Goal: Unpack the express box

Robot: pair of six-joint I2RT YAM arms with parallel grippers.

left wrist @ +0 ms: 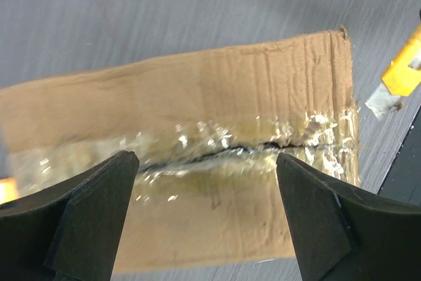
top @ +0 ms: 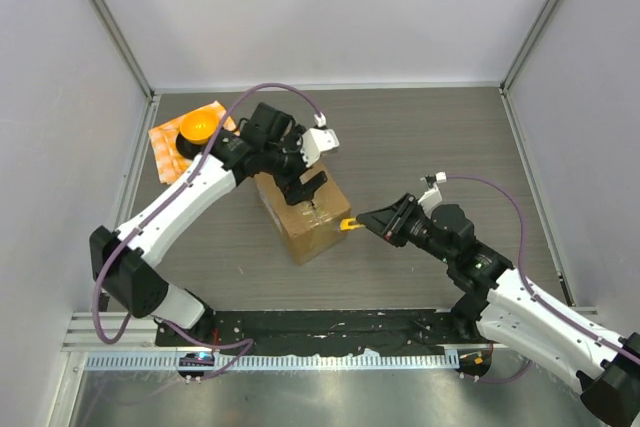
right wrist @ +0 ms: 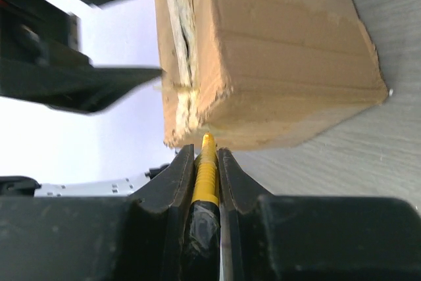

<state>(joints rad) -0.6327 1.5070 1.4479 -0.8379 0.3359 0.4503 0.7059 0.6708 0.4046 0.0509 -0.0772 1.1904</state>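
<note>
The express box (top: 305, 217) is a brown cardboard box in the middle of the table. Its top seam carries clear tape, split along a dark slit (left wrist: 250, 148). My left gripper (top: 312, 187) is open and hangs just above the box top, its fingers (left wrist: 99, 208) straddling the taped seam without touching it. My right gripper (top: 372, 222) is shut on a yellow utility knife (right wrist: 206, 169). The knife's tip (top: 346, 225) is at the box's right end, by the frayed corner (right wrist: 181, 120). The knife tip also shows in the left wrist view (left wrist: 398, 80).
An orange checkered cloth (top: 170, 147) with a round orange object (top: 198, 127) lies at the back left, behind the left arm. White enclosure walls stand on three sides. A black rail (top: 330, 332) runs along the near edge.
</note>
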